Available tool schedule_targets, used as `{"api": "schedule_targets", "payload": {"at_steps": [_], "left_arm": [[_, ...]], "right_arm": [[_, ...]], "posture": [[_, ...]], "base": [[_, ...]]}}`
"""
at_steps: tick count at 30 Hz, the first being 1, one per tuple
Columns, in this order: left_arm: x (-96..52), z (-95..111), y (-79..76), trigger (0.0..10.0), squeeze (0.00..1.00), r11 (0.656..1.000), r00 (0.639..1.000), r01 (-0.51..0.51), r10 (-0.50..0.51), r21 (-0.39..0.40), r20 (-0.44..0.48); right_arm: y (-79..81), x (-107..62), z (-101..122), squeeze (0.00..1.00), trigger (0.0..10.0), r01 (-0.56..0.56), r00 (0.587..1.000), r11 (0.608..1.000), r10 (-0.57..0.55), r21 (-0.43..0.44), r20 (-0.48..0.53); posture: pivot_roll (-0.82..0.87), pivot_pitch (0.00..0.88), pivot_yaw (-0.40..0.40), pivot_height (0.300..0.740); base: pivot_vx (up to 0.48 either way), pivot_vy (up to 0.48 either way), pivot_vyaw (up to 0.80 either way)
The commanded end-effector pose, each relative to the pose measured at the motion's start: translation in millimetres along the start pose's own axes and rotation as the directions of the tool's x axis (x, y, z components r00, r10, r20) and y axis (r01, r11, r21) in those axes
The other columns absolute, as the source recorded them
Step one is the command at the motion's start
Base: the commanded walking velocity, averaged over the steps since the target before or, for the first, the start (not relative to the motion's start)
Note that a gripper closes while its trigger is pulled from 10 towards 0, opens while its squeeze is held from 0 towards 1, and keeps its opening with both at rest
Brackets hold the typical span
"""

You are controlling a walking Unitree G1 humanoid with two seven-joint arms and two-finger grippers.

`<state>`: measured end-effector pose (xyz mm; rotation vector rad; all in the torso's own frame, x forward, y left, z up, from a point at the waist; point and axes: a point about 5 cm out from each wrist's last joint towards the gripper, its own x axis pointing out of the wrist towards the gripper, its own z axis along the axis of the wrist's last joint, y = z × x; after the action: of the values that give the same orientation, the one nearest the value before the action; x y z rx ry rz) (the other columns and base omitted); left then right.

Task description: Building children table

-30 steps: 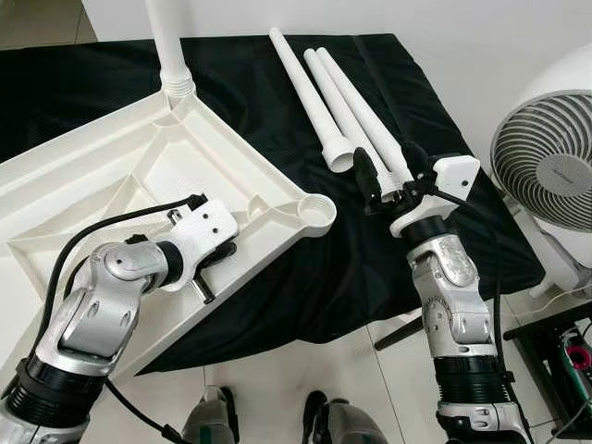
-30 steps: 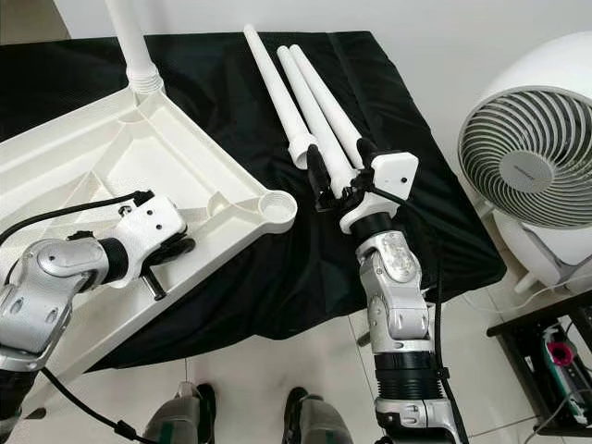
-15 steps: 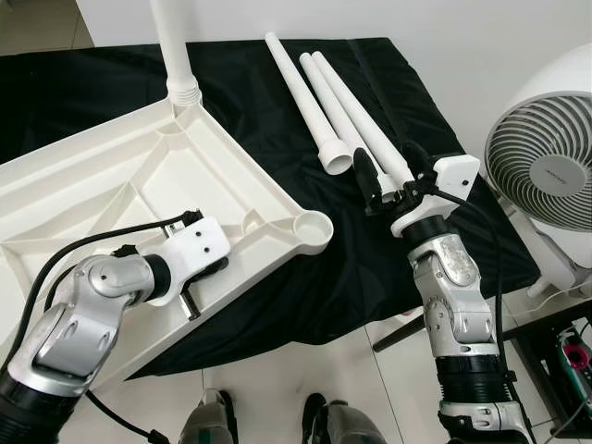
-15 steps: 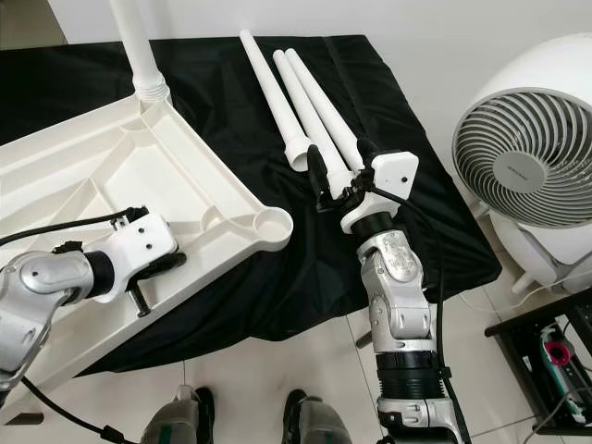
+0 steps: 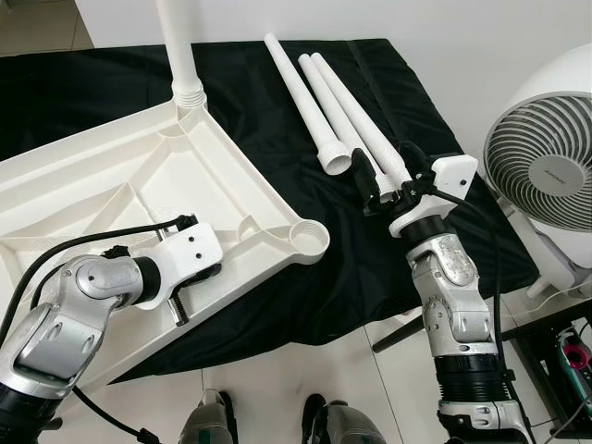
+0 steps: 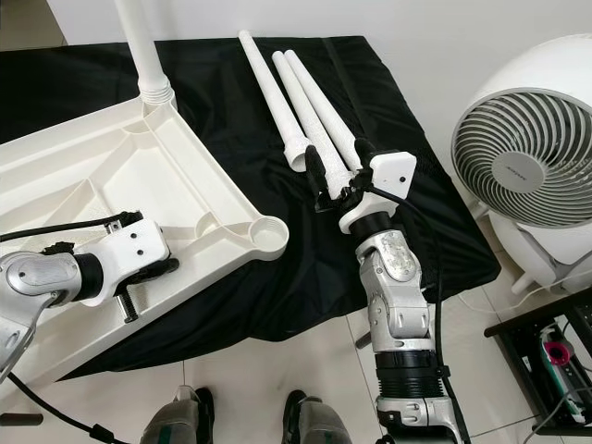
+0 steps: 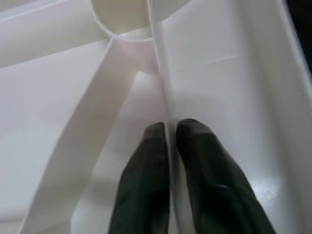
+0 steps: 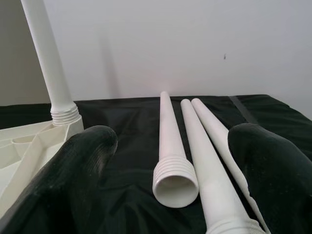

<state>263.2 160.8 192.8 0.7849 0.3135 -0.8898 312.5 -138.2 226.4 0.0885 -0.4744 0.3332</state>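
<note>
Change since earlier frame: left arm has drawn back toward the robot, taking the tabletop with it; the empty corner socket now sits lower and further from the loose legs. Right arm is unchanged.
Landmark: upturned white tabletop, lying ribs-up on the black cloth.
Left gripper: fingers pinched shut on a thin upright rib of the tabletop, along its near edge, short of the empty socket.
Right gripper: fingers spread wide, holding nothing, straddling the threaded ends of the loose legs to the right of the tabletop.
Fitted leg: standing upright in the far corner socket of the tabletop.
Loose legs: three, lying side by side on the cloth, right of the tabletop, threaded ends toward the robot.
Risk, judged: the near edge of the tabletop overhangs the cloth; further pulling could tip it off. The pinch on a thin rib may slip.
Risk, judged: the wide grasp spans two legs, so closing could catch both or roll one away.
Surroundings: white fan well to the right of the tabletop, beyond the cloth; robot's feet on pale tiles below.
Obstruction: none between legs and empty socket.
</note>
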Motion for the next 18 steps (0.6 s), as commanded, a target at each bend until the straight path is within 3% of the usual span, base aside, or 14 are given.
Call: {"api": "schedule_targets", "payload": {"at_steps": [1, 2, 3, 5, 8, 9, 11, 12, 13, 17, 18], "left_arm": [[0.3, 1.6, -8.1, 10.0, 1.00, 0.993, 0.993, 0.116, -0.116, -0.005, 0.016], [0.3, 1.6, -8.1, 10.0, 1.00, 0.993, 0.993, 0.116, -0.116, -0.005, 0.016], [-1.6, 7.2, -6.5, 10.0, 0.00, 0.990, 0.989, 0.137, -0.138, 0.016, 0.046], [-2.7, 9.6, -5.9, 10.0, 0.00, 0.989, 0.987, 0.146, -0.147, 0.026, 0.060], [-9.8, 26.3, -1.1, 10.0, 0.00, 0.982, 0.967, 0.186, -0.179, -0.021, 0.184], [-9.8, 26.3, -1.1, 10.0, 0.00, 0.982, 0.967, 0.186, -0.179, -0.021, 0.184], [-11.4, 31.3, 2.1, 10.0, 0.00, 0.982, 0.960, 0.187, -0.175, -0.035, 0.220], [-12.6, 36.0, 5.5, 10.0, 0.00, 0.982, 0.953, 0.183, -0.167, -0.039, 0.251], [-13.1, 43.9, 13.3, 10.0, 0.00, 0.985, 0.942, 0.159, -0.129, -0.073, 0.308], [-11.2, 54.5, 27.0, 10.0, 0.00, 0.987, 0.923, 0.102, -0.048, -0.124, 0.382], [-1.8, 55.7, 38.2, 10.0, 0.00, 0.987, 0.919, 0.001, 0.063, -0.161, 0.390]], "right_arm": [[-0.3, -0.2, -1.2, 0.00, 10.0, -0.004, 1.000, 1.000, 0.004, 0.002, -0.005], [-0.3, -0.2, -1.2, 0.00, 10.0, -0.004, 1.000, 1.000, 0.004, 0.002, -0.005], [-1.4, -0.3, -1.4, 0.00, 10.0, -0.004, 1.000, 1.000, 0.004, 0.001, -0.007], [-1.8, -0.3, -1.5, 0.00, 10.0, -0.003, 1.000, 1.000, 0.003, 0.001, -0.008], [-2.7, -0.1, -1.5, 0.00, 10.0, -0.003, 1.000, 1.000, 0.003, 0.004, -0.009], [-2.7, -0.1, -1.5, 0.00, 10.0, -0.003, 1.000, 1.000, 0.003, 0.004, -0.009], [-3.2, 0.2, -1.5, 0.04, 10.0, -0.001, 1.000, 1.000, 0.001, 0.008, -0.009], [-3.7, 0.5, -1.5, 0.34, 10.0, 0.001, 1.000, 1.000, -0.001, 0.011, -0.009], [-4.2, 1.1, -1.2, 1.00, 10.0, 0.003, 1.000, 1.000, -0.003, 0.017, -0.006], [-5.9, 3.1, -0.4, 1.00, 10.0, 0.008, 1.000, 1.000, -0.008, 0.015, -0.002], [-8.9, 6.7, -0.2, 1.00, 10.0, 0.020, 1.000, 1.000, -0.020, -0.005, -0.011]], "posture": [[0.13, 0.177, -0.043, 0.740], [0.13, 0.177, -0.043, 0.740], [0.13, 0.176, -0.045, 0.740], [0.13, 0.176, -0.045, 0.740], [0.12, 0.176, -0.046, 0.740], [0.12, 0.176, -0.046, 0.740], [0.12, 0.175, -0.048, 0.740], [0.12, 0.175, -0.049, 0.740], [0.12, 0.174, -0.050, 0.740], [0.12, 0.176, -0.055, 0.740], [0.12, 0.176, -0.055, 0.740]], "base": [[0.000, 0.000, 0.00], [0.000, 0.000, 0.00], [0.000, 0.000, 0.00], [0.000, 0.000, 0.00], [0.000, 0.000, 0.00], [0.000, 0.000, 0.00], [0.000, 0.000, 0.00], [0.000, 0.000, 0.00], [0.000, 0.000, 0.00], [0.000, 0.000, 0.00], [0.000, 0.000, 0.00]]}}
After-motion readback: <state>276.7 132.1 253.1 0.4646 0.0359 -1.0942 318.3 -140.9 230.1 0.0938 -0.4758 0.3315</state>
